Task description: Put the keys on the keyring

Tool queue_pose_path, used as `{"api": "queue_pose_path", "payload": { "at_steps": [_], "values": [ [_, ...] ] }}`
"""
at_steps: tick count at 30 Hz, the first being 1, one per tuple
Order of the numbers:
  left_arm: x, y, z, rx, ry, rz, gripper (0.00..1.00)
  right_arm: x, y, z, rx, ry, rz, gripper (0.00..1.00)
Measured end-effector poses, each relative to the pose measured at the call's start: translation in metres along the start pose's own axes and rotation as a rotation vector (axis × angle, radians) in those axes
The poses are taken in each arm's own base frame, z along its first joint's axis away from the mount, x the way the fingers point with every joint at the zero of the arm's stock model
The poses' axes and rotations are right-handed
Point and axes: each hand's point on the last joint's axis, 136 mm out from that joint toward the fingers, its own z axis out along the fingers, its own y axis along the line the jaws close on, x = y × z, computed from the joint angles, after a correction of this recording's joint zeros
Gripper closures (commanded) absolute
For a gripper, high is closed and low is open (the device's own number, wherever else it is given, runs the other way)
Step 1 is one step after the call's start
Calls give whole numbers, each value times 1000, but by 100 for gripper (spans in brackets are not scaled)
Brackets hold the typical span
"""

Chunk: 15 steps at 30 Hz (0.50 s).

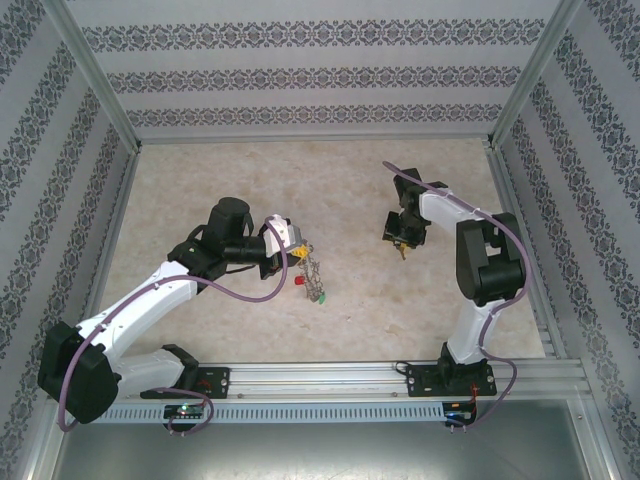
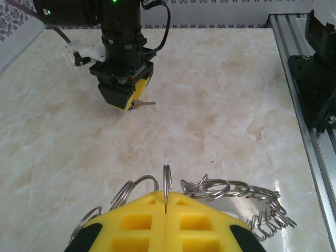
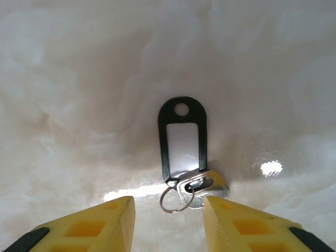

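The keyring is a grey metal ring fringed with small wire loops; it hangs in the air well above the table, with a small red piece and a green piece on it. My left gripper is shut on one upright wire loop of the keyring. Farther right, my right gripper points down at the table. It stands open around a silver key lying flat, joined by a small split ring to a black tag. The right fingertip is at the key's edge. The left wrist view shows that gripper too.
The marble tabletop is walled by patterned panels on three sides. An aluminium rail runs along the right arm's side, and another rail carries both arm bases at the near edge.
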Motion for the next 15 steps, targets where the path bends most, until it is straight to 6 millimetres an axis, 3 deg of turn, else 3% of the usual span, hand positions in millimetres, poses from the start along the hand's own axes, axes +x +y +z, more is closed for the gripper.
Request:
{"api": "queue_pose_path", "payload": {
  "at_steps": [9,15],
  "values": [
    [0,0,0,0,0,0,100,-19,-5,-6,-47,-34,27,55],
    [0,0,0,0,0,0,100,-11,-6,6,-76,1,43,54]
  ]
}}
